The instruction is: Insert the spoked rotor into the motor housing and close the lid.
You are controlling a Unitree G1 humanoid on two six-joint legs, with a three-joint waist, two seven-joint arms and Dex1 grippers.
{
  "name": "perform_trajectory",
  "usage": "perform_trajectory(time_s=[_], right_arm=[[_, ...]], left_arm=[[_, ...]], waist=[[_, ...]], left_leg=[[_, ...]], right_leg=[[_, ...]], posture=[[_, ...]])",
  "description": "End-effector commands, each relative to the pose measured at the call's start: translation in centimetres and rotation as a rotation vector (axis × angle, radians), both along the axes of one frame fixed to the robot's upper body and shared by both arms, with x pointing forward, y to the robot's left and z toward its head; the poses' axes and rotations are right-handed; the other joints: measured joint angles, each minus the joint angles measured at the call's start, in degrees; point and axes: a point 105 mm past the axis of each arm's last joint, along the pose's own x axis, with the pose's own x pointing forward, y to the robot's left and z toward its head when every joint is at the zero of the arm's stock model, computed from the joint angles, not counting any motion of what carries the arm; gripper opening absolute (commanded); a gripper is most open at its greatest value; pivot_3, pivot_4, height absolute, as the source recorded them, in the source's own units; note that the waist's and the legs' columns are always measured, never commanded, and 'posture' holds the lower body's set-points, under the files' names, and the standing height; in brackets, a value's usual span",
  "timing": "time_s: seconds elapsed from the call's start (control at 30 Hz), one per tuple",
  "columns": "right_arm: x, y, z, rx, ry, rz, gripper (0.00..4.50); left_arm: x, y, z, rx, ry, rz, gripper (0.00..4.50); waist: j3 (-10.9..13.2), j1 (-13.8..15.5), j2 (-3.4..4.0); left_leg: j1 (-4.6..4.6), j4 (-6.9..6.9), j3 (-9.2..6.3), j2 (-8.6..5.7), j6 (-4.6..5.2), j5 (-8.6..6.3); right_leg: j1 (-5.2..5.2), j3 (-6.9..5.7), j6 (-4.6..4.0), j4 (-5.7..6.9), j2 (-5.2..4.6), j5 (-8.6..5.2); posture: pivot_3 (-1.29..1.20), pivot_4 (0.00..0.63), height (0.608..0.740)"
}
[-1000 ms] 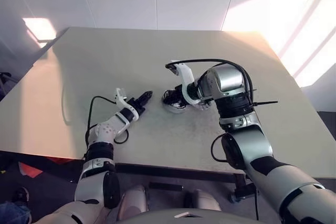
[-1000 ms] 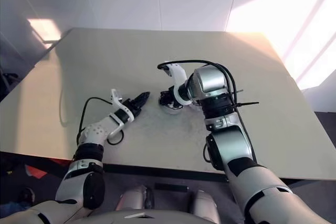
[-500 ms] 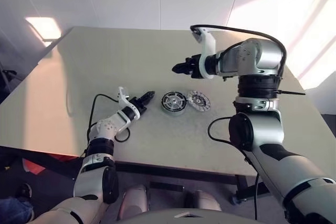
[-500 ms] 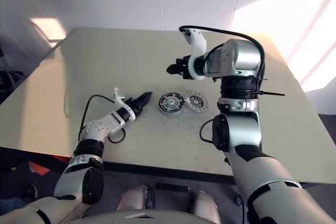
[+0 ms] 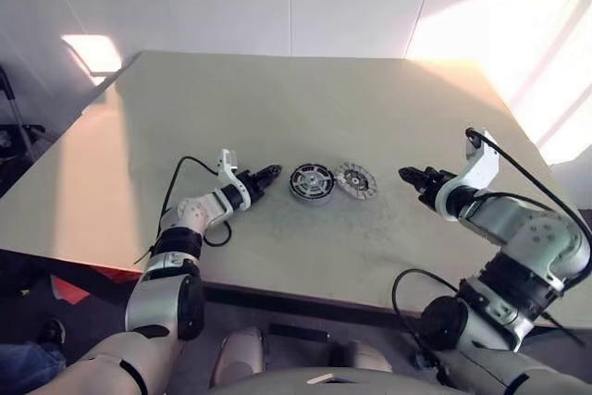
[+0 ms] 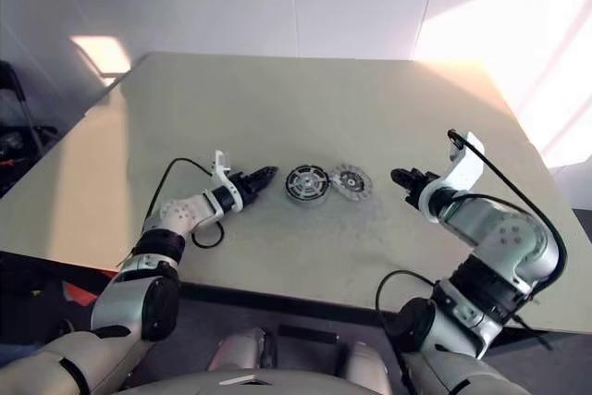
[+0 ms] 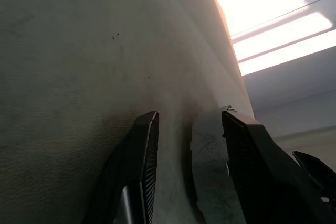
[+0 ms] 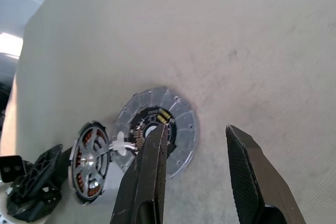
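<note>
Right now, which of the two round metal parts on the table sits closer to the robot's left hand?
The darker round part with open spokes, just past the left hand. The flat grey slotted disc lies on its far side, towards the right hand.

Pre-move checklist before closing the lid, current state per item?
1. Shiny silver spoked rotor seated in the squat dark round motor housing: ok, spokes lie over the copper windings.
2. Flat grey slotted metal lid off the housing: ok, it lies on the table beside it, on the right arm's side.
3. Right gripper empty: ok, fingers apart, nothing between them.
4. Left gripper near the housing: ok, empty, beside its rim.
5. Rotor fully down and level: cannot tell.
</note>
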Motion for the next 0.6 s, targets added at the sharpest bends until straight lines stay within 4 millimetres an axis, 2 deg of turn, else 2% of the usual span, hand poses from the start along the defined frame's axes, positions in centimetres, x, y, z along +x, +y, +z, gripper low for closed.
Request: perform_trajectory(time_s=[0.03,0.2,0.23,0.3,0.47,0.6], right_arm=[[-0.9,0.7,1.3,0.044,-0.067,-0.028,2.53],[-2.2,2.3,-0.3,0.148,0.002,-0.094,4.28],[-2.5,2.7,-0.7,0.162,0.023,-0.096,4.46],[-3.0,3.3,-1.3,0.192,0.056,-0.096,4.46],[-4.1,5.1,-1.2,0.296,0.145,-0.042,4.46],[-4.2,6.6,-1.3,0.354,0.222,-0.007,4.46]], left_arm=[[-0.5,-1.2,-0.9,0.028,0.039,-0.066,2.03],[-0.4,-1.5,-0.8,0.045,0.041,-0.095,2.03],[-0.5,-1.4,-0.9,0.05,0.044,-0.1,2.03],[-0.6,-1.1,-1.1,0.058,0.049,-0.104,2.03],[-0.7,-0.7,-1.1,0.067,0.052,-0.104,2.03],[-0.7,-0.4,-1.2,0.078,0.054,-0.099,2.03]], waist=[[0.0,0.0,0.0],[-0.2,0.0,-0.01],[-0.2,0.0,0.0],[-0.2,0.1,0.03],[-0.3,-0.1,0.0],[-0.4,-0.2,-0.01]], left_leg=[[0.13,-0.08,0.0,-0.06,0.0,0.0],[0.25,-0.55,-0.02,-0.27,-0.01,0.0],[0.24,-0.61,-0.02,-0.31,-0.02,0.0],[0.15,-0.69,-0.06,-0.44,0.0,-0.01],[0.21,-0.89,-0.09,-0.46,0.02,-0.04],[0.19,-0.88,-0.08,-0.46,0.02,-0.04]], right_leg=[[0.18,0.0,0.02,-0.14,-0.05,-0.01],[0.53,-0.03,0.26,-0.83,-0.18,0.08],[0.53,-0.03,0.28,-0.88,-0.2,0.1],[0.46,-0.02,0.32,-0.87,-0.3,0.12],[0.5,-0.03,0.51,-0.98,-0.31,0.1],[0.51,-0.03,0.46,-1.08,-0.32,0.05]], posture=[[0.0,0.0,0.74],[0.0,0.0,0.74],[0.0,0.0,0.74],[0.0,0.0,0.74],[0.0,0.0,0.74],[0.0,0.0,0.74]])
